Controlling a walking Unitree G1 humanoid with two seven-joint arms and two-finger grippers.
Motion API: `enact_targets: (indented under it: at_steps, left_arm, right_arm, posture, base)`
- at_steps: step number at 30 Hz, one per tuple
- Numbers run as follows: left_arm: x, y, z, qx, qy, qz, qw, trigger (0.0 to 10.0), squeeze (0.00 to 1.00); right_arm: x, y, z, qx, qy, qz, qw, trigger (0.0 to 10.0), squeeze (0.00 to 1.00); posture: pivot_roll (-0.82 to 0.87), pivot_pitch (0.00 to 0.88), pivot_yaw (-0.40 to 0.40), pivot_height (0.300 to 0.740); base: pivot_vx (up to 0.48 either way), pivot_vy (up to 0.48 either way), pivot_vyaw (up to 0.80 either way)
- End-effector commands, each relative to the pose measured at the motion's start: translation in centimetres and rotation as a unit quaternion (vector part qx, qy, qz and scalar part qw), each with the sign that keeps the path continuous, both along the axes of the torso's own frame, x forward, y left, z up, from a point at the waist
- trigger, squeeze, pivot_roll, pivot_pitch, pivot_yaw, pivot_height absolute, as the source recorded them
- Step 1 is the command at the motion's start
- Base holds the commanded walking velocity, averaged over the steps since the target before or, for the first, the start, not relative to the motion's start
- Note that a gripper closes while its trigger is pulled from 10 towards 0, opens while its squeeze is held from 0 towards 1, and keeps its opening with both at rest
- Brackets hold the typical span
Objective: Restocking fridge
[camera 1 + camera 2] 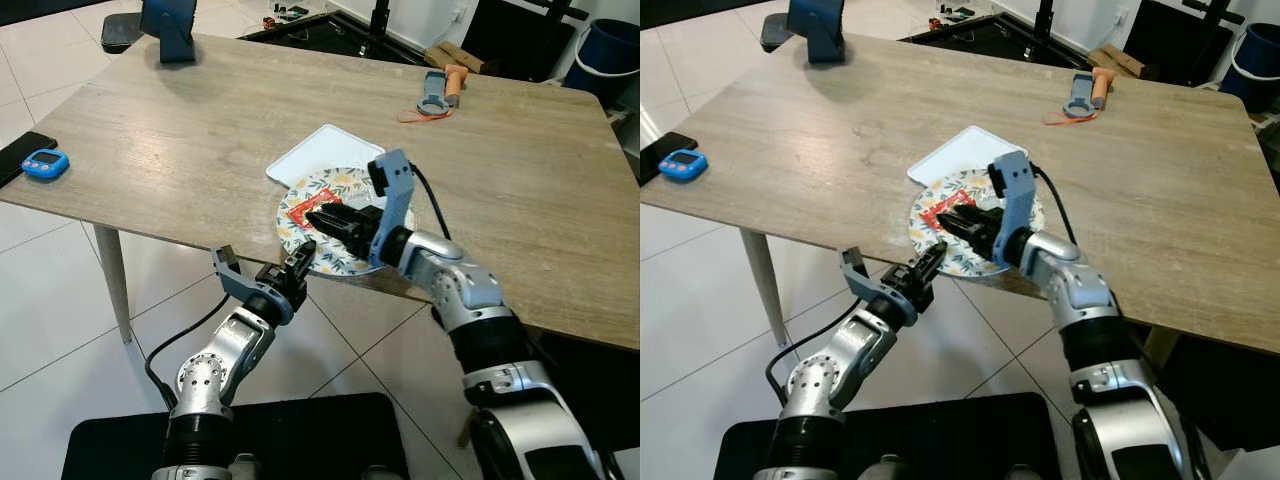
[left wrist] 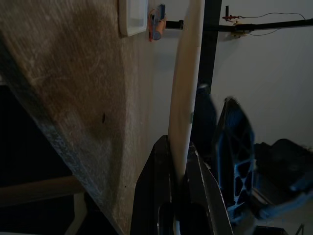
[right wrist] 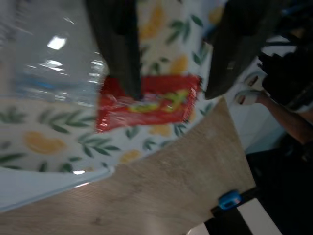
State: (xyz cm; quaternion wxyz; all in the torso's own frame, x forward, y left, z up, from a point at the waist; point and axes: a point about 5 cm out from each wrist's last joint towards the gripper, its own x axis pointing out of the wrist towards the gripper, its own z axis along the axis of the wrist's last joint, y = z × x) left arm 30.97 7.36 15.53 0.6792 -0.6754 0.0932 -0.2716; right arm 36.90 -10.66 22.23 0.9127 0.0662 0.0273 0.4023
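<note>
Frame centre: right pincer [image 1: 322,218] spread over red packet [image 3: 146,104] on floral plate [image 1: 345,262]. Left pincer [image 1: 297,268] pinching plate rim at table [image 1: 200,140] edge.

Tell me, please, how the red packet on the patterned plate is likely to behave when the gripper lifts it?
The red packet looks flat and glossy, so probably light, floppy and somewhat slippery. It lies flush on the patterned plate, so the right gripper, fingers open astride it, may struggle to get under an edge.
</note>
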Motion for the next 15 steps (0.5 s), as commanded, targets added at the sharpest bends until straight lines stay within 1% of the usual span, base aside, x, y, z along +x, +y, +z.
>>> enact_targets:
  at_steps: [1,4,5,6,7,8,9,11,12,14,15]
  left_arm:
    - [-2.2,-0.5,-2.5,-0.053,0.042,0.013,0.998,10.0,0.00]
    - [-2.2,-0.4,-2.5,-0.052,0.042,0.015,0.998,10.0,0.00]
    - [-2.2,-0.2,-2.6,-0.051,0.043,0.018,0.998,10.0,0.00]
    - [-2.2,-0.2,-2.6,-0.051,0.043,0.018,0.998,10.0,0.00]
    - [-2.2,0.1,-2.8,-0.048,0.044,0.023,0.998,10.0,0.00]
    - [-2.2,0.3,-3.0,-0.045,0.046,0.027,0.998,10.0,0.00]
    - [-2.2,0.6,-3.2,-0.042,0.048,0.030,0.998,10.0,0.00]
    - [-2.3,0.9,-3.4,-0.038,0.051,0.034,0.997,10.0,0.00]
    - [-2.3,0.9,-3.4,-0.038,0.051,0.034,0.997,10.0,0.00]
    - [-2.2,1.5,-3.8,-0.033,0.054,0.042,0.997,10.0,0.00]
    - [-2.2,1.5,-3.8,-0.033,0.054,0.042,0.997,10.0,0.00]
  right_arm:
    - [-0.9,-0.6,-0.4,0.013,0.005,0.039,0.999,10.0,0.91]
    - [-1.3,-0.8,-0.1,0.021,-0.006,0.057,0.998,10.0,0.91]
    - [-1.9,-1.1,0.7,0.046,-0.023,0.082,0.995,10.0,0.81]
    - [-1.9,-1.1,0.7,0.046,-0.023,0.082,0.995,10.0,0.81]
    - [-2.2,-2.1,1.8,0.089,-0.043,0.085,0.992,10.0,0.55]
    - [-2.2,-3.1,2.6,0.122,-0.054,0.075,0.988,10.0,0.27]
    - [-2.1,-4.0,3.0,0.143,-0.062,0.053,0.986,10.0,0.00]
    - [-1.4,-5.5,3.1,0.161,-0.060,0.007,0.985,10.0,0.00]
    - [-1.4,-5.5,3.1,0.161,-0.060,0.007,0.985,10.0,0.00]
    - [-1.3,-7.2,2.9,0.178,-0.056,-0.029,0.982,10.0,0.00]
    - [-1.3,-7.2,2.9,0.178,-0.056,-0.029,0.982,10.0,0.00]
  posture:
    - [-0.01,0.165,0.031,0.740]
    - [-0.01,0.165,0.031,0.740]
    - [-0.01,0.159,0.032,0.740]
    - [-0.01,0.159,0.032,0.740]
    - [-0.02,0.155,0.031,0.740]
    - [-0.02,0.152,0.031,0.740]
    - [-0.02,0.151,0.030,0.740]
    - [-0.02,0.148,0.030,0.740]
    - [-0.02,0.148,0.030,0.740]
    - [-0.03,0.144,0.030,0.740]
    - [-0.03,0.144,0.030,0.740]
  base:
    - [0.000,0.000,0.00]
    - [0.000,0.000,0.00]
    - [0.000,0.000,0.00]
    - [0.000,0.000,0.00]
    - [0.000,0.000,0.00]
    - [0.000,0.000,0.00]
    - [0.000,0.000,0.00]
    - [0.000,0.000,0.00]
    - [0.000,0.000,0.00]
    - [0.000,0.000,0.00]
    - [0.000,0.000,0.00]
